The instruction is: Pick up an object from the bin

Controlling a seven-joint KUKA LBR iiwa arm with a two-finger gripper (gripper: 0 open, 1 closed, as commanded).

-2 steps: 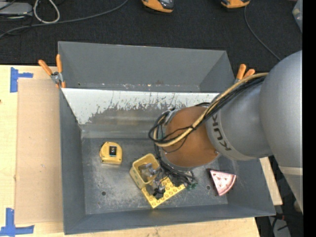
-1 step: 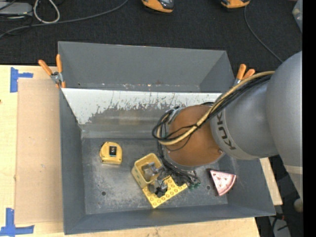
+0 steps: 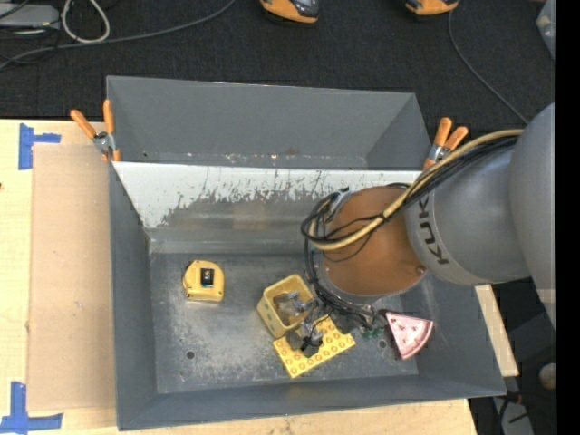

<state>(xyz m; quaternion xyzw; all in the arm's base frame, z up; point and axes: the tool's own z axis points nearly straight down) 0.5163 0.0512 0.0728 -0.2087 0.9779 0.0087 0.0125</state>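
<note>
Yellow studded plate [image 3: 319, 352]: flat on the floor of the bin [image 3: 263, 134], front middle, a bit right of centre. Sits right under gripper [image 3: 313, 329], so likeliest target, judged by position alone. Jaw state: cannot tell, lost in dark clutter below orange cover [image 3: 367, 247].

Yellow hollow block [image 3: 275, 299] just behind-left of plate, touching or overlapping its back corner; cannot tell which. Pink wedge [image 3: 410, 335] just right of plate, near but apart. Yellow tape measure [image 3: 202, 281] well apart at left, alone.

For a clean grasp, judging from the layout:
- Thin flat plate gives little to pinch from above. Better to take it across an edge, or go for the block's upright wall, probably an easier bite.
- Keep descent straight and centred on one thing. Avoid catching plate and block together.
- Watch for plate sliding on smooth metal floor, or tipping up under one-sided contact.
- Close only once seated low.
- Lift straight up, clear of wedge and near wall.
- Cables [image 3: 326, 220] loop at wrist. Mind snagging on rim.
</note>
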